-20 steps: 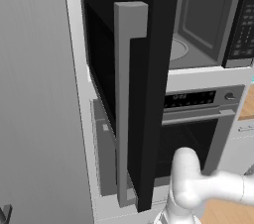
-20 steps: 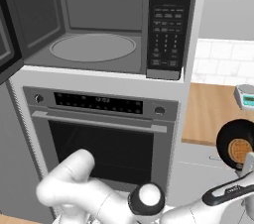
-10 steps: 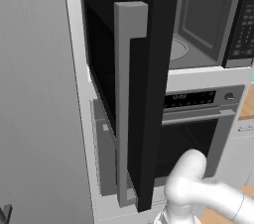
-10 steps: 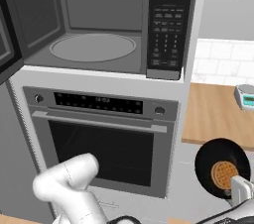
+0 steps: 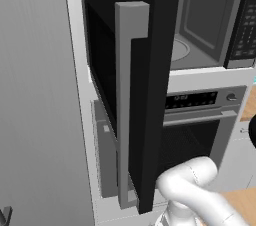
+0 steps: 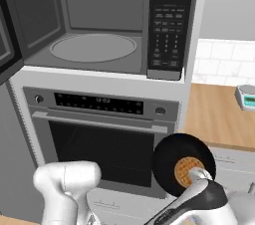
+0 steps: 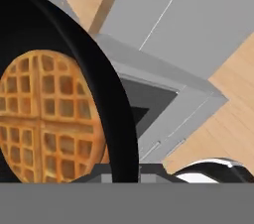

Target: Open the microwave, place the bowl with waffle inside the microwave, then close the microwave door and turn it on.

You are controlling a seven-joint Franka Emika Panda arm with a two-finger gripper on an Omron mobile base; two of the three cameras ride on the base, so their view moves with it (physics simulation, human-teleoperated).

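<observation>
Microwave door [image 5: 131,95] hangs wide open, the claw [image 6: 195,176] is clenched on the black bowl [image 6: 172,157] with its waffle [image 6: 187,170], low in front of the oven [image 6: 102,134], so loading, closing and starting remain.

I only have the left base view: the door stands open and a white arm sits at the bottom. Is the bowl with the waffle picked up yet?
Observer: Yes. In the right base view the round black bowl with the golden waffle is held up in front of the oven, tilted toward the camera.
Operator: Is the microwave cavity free?
Observer: The grey round turntable is bare.
Operator: Is the claw shut on the bowl?
Observer: The hand view shows the bowl's rim right at the claw, and the bowl is held up clear of the counter, so yes.
</observation>
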